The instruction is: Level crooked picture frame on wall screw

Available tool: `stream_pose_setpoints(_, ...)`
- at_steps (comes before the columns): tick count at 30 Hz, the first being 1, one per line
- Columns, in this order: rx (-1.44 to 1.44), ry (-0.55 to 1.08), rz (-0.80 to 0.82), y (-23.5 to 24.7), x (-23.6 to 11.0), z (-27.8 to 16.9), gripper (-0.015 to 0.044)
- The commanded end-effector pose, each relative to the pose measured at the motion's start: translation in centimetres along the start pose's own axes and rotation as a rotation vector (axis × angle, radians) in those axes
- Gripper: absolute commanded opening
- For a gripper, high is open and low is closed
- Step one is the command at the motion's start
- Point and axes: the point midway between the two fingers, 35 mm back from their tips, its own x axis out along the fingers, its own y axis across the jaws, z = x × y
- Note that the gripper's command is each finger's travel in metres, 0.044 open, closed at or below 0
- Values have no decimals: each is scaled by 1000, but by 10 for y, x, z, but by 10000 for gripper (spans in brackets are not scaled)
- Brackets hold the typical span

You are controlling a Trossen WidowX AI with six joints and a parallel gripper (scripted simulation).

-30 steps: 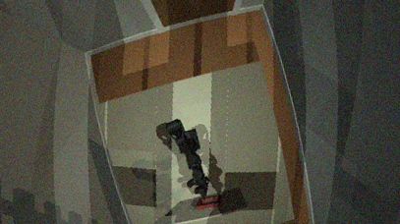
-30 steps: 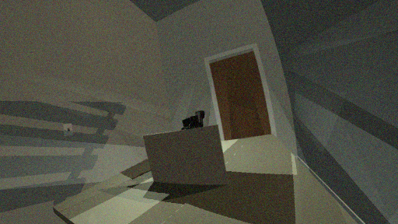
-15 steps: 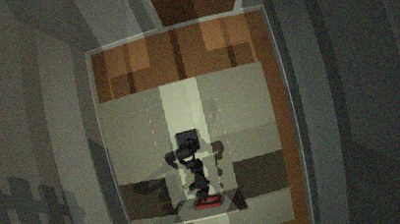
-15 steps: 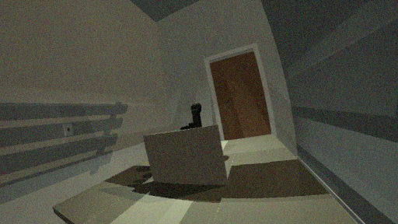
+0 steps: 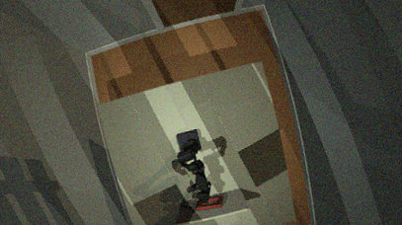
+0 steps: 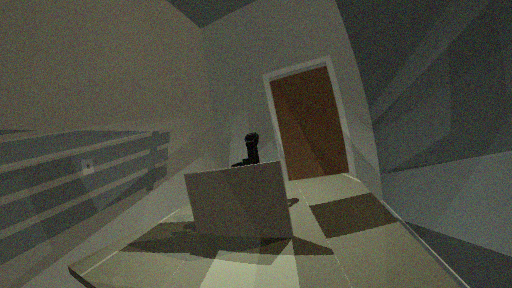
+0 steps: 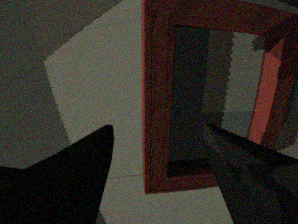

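Observation:
A red picture frame (image 7: 157,90) hangs on a pale wall panel (image 7: 100,76) and fills the right half of the wrist view, where it looks skewed. From above it shows as a short red strip (image 5: 210,203) at the panel's face. My gripper (image 7: 158,132) (image 5: 202,191) is open just in front of the frame. Its left finger is over the bare panel. Its right finger overlaps the frame's lower right part. The frame's left side shows between the fingers. In the exterior view only the panel's back (image 6: 240,200) shows, with the arm (image 6: 251,146) behind it; the frame and the screw are hidden.
The arm's base (image 5: 188,139) stands mid-table. A brown door (image 6: 307,122) is in the far wall behind the arm. Moving bands of shadow and light cross the table (image 5: 245,112) and the walls. The table's edges (image 5: 301,153) are near on all sides.

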Motion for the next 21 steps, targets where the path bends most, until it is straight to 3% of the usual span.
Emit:
stream_pose_setpoints(1,-3,6,0,0,7,-1,260)
stream_pose_setpoints(21,-3,6,3,0,37,-1,260)
